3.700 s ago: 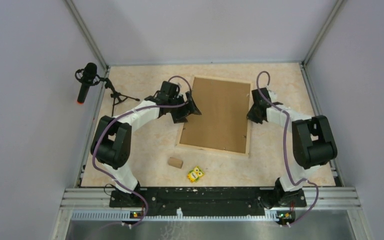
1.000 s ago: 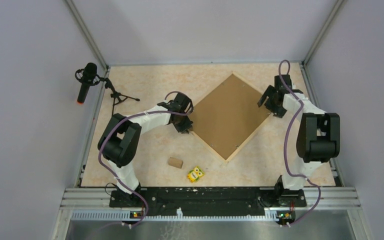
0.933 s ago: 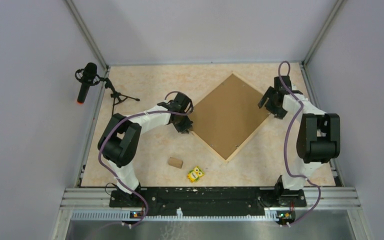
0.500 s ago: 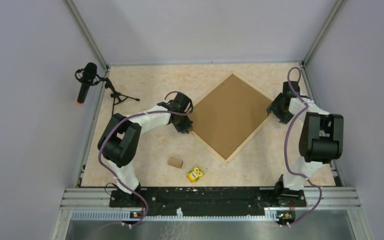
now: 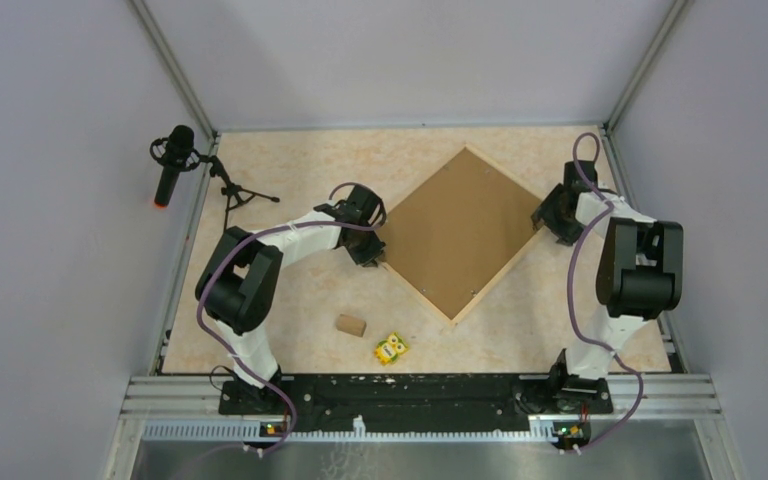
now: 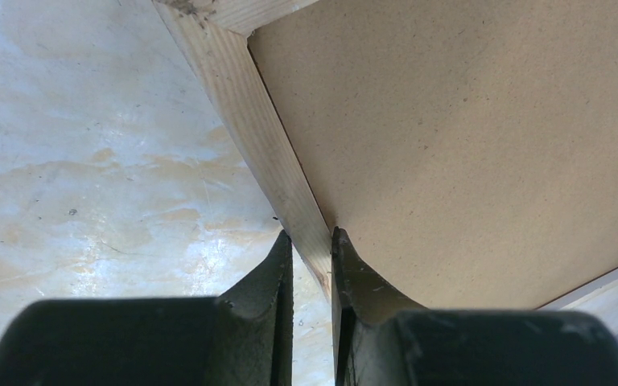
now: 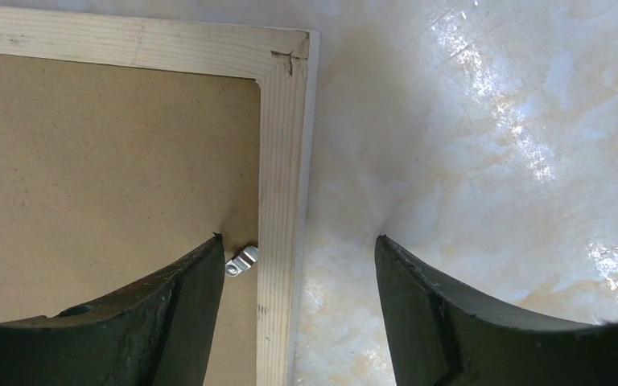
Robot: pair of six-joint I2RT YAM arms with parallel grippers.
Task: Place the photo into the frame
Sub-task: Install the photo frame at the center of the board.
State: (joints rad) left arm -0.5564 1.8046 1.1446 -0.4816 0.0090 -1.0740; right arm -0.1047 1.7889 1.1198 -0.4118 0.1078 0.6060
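The frame (image 5: 500,270) lies back-up on the table (image 5: 290,160), turned so that its corners point like a diamond, roughly midway between the two arms. Its brown backing board (image 5: 460,232) fills the opening, and whatever sits under the board is hidden.

The left gripper (image 6: 310,241) is at the frame's left corner. Its jaws are drawn almost together and pinch the pale wood strip, one finger on the outer side above the table and the other on the inner side against the board.

The right gripper (image 7: 298,239) is at the frame's right corner with its jaws spread wide and nothing in them. It straddles the wood strip, one finger over the backing board beside a small metal clip (image 7: 243,261) and the other out over the bare table. Whether either fingertip touches down cannot be told.

A small wooden block (image 5: 350,325) and a yellow owl toy (image 5: 391,348) lie nearer the arm bases, apart from the frame.
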